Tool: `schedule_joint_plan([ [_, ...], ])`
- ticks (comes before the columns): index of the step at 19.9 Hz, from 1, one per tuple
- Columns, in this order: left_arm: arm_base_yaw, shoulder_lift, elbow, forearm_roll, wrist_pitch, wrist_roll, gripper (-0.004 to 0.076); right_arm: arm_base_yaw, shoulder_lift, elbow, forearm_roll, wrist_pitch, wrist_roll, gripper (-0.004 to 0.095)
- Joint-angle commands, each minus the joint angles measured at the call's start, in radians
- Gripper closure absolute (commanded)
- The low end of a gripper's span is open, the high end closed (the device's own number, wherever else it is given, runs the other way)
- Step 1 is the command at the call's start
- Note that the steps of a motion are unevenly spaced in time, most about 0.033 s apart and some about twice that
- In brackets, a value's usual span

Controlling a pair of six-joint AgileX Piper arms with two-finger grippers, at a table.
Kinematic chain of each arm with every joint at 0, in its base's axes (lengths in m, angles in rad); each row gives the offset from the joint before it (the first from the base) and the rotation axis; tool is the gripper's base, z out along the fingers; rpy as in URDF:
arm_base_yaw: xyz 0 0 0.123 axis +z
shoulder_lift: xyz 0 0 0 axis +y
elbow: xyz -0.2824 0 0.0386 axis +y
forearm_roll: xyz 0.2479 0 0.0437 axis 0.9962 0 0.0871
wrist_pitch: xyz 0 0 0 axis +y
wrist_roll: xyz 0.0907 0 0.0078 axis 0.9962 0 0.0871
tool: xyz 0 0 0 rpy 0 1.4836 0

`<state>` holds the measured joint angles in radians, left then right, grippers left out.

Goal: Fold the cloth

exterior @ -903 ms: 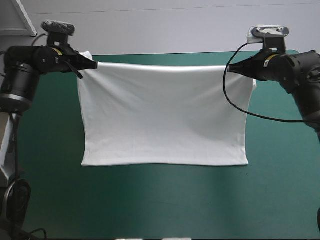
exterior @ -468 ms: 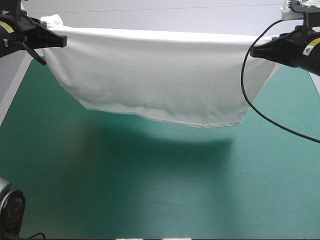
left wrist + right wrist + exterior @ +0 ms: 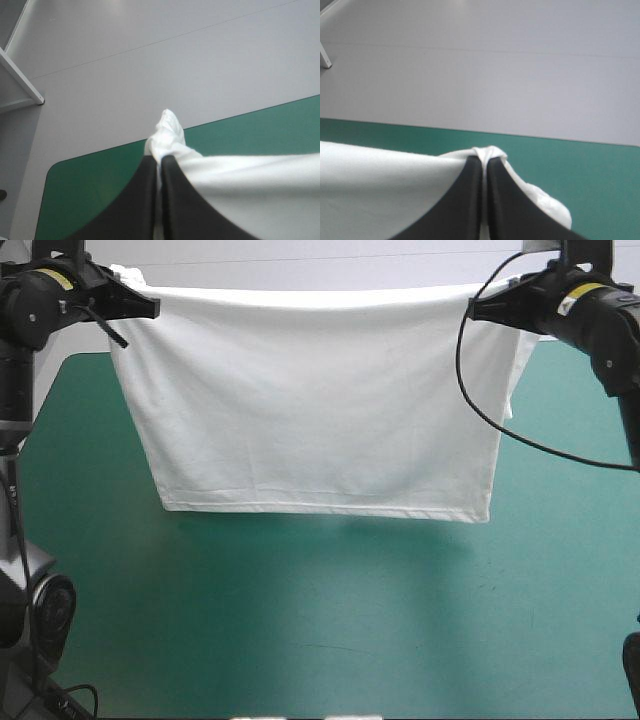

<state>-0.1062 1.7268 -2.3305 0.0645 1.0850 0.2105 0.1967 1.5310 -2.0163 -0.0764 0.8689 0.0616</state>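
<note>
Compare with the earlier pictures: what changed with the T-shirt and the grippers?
Both arms rose, carrying the T-shirt higher; its hem swung out just before and now hangs straight down above the teal-green table. Unchanged: the left gripper and right gripper stay shut on its top corners.

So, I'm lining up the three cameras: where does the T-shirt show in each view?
High view: the T-shirt hangs spread between the left gripper and right gripper.
Left wrist view: the T-shirt's bunched corner sticks out between the shut fingers, with the sheet beside them.
Right wrist view: likewise, a pinched corner between the fingers.
Shared landmark: the teal-green cover's far edge.
</note>
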Motion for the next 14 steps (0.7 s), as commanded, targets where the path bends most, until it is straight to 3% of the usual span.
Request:
schedule_joint_plan([
  [1, 0.002, 0.017, -0.041, 0.017, -0.187, 0.000, 0.0734, -0.003, 0.033, -0.031, -0.025, -0.276, 0.007, 0.0926],
  [4, 0.002, 0.076, -0.137, 0.017, -0.251, 0.000, 0.0734, -0.003, 0.095, -0.112, -0.036, -0.348, 0.030, 0.0926],
  [8, 0.010, 0.107, -0.231, -0.064, -0.196, 0.028, 0.0734, -0.003, 0.147, -0.232, -0.065, -0.252, 0.030, 0.0926],
  [14, 0.010, 0.226, -0.058, -0.151, -0.008, 0.061, 0.0734, -0.003, 0.285, -0.120, -0.090, 0.117, 0.069, 0.0926],
])
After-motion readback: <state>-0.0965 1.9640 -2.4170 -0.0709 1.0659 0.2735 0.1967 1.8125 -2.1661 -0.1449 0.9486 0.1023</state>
